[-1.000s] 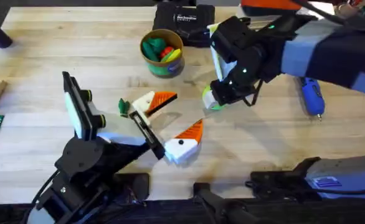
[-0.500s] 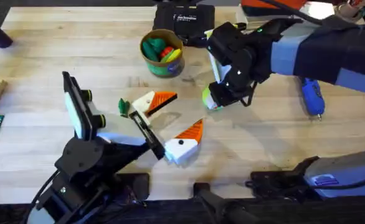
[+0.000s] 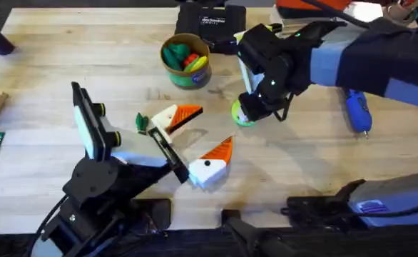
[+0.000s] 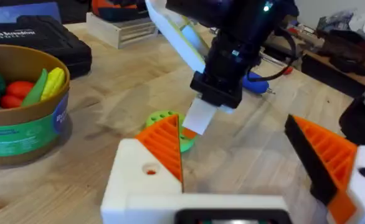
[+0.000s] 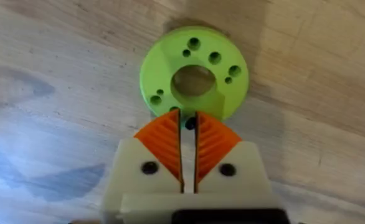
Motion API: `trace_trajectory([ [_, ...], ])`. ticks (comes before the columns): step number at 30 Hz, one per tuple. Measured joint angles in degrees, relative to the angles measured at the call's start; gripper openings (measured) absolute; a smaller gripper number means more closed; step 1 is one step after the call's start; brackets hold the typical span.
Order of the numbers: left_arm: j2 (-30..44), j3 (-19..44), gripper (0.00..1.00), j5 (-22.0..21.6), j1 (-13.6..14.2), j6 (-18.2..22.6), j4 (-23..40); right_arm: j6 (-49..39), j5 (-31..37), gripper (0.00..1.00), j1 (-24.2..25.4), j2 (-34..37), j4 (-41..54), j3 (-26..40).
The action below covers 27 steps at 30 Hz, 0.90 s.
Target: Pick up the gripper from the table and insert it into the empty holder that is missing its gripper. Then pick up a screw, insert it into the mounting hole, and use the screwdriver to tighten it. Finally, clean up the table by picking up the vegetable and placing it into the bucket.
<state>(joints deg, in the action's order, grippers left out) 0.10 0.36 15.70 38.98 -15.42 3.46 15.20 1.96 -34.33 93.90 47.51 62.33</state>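
Right gripper [image 5: 188, 146] hovered over lime disc [image 5: 194, 71], pads nearly closed, holding nothing. Left gripper [image 3: 198, 143] gaped wide, empty. Screwdriver [image 3: 357, 111] lay near right edge, tip toward bases; bare wood around.

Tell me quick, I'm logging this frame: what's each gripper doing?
Left gripper: open, holding nothing.
Right gripper: shut, tips at the edge of the lime-green disc; any grip cannot be told.

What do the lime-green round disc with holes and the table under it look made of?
The lime-green round disc with holes looks like matte moulded or printed plastic: uniform colour, no shine. The table looks like pale finished wood, with visible grain streaks.
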Motion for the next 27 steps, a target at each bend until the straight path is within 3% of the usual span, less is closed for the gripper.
trace_trajectory([
  [6,0.0,0.0,0.99,0.0,0.0,0.0,0.0,0.14,0.14,0.011,0.0,0.02,0.72,0.0],
  [19,0.0,0.0,0.99,0.02,0.0,0.0,-0.02,-0.97,0.13,0.008,0.0,0.1,3.24,0.69],
  [27,0.0,0.0,0.99,0.1,0.0,0.0,-0.02,-2.53,0.14,0.008,0.0,-1.26,9.49,10.86],
])
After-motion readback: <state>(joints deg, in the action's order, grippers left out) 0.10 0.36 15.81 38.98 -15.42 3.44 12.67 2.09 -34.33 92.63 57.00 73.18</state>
